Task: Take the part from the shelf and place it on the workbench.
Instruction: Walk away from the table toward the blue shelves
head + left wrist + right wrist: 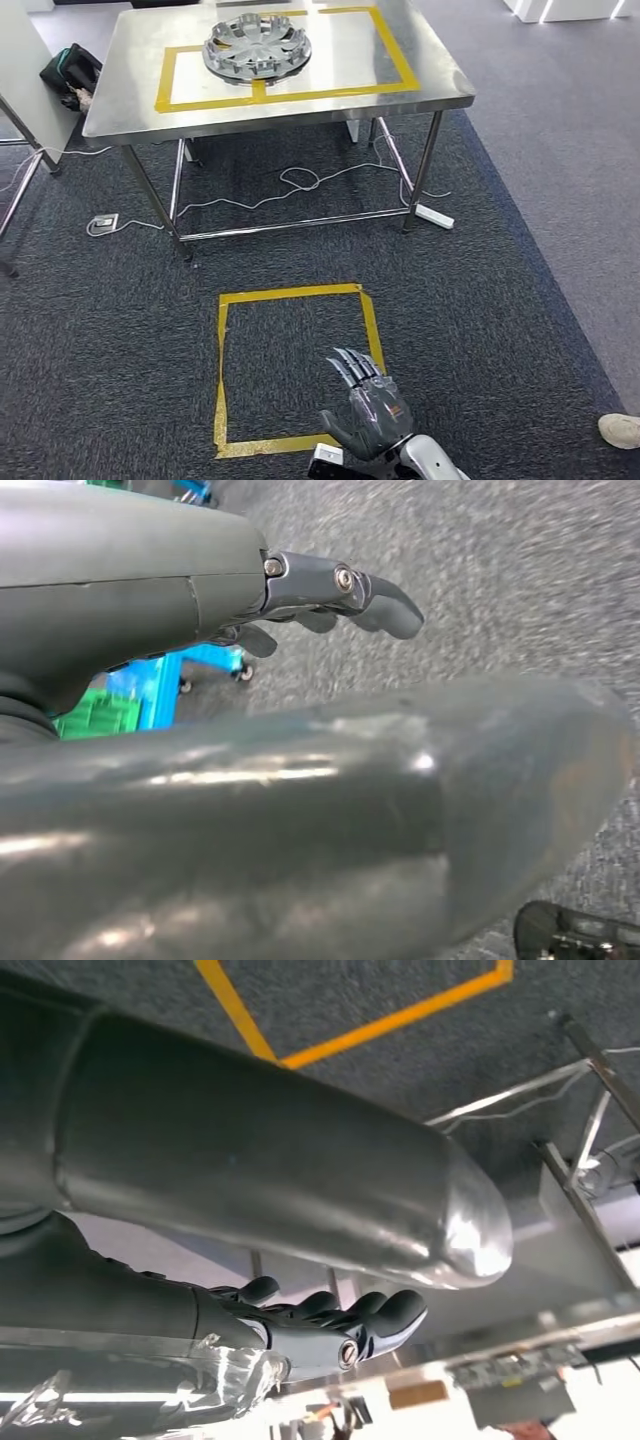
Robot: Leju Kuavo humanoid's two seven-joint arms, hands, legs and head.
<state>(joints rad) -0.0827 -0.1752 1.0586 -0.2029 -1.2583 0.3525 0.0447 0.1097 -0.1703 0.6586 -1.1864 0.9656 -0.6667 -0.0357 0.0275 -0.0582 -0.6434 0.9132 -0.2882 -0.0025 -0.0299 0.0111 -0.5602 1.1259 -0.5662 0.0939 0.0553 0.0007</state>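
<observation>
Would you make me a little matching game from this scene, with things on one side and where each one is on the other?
Things:
1. wheel cover
2. white power strip
3. right hand
4. dark bag

Places:
A. on the carpet by a leg of the table
B. over the yellow tape square on the floor
C. on the tabletop, within yellow tape lines
D. on the floor beyond the table's far left corner

Pairs: 1-C, 2-A, 3-B, 4-D
</observation>
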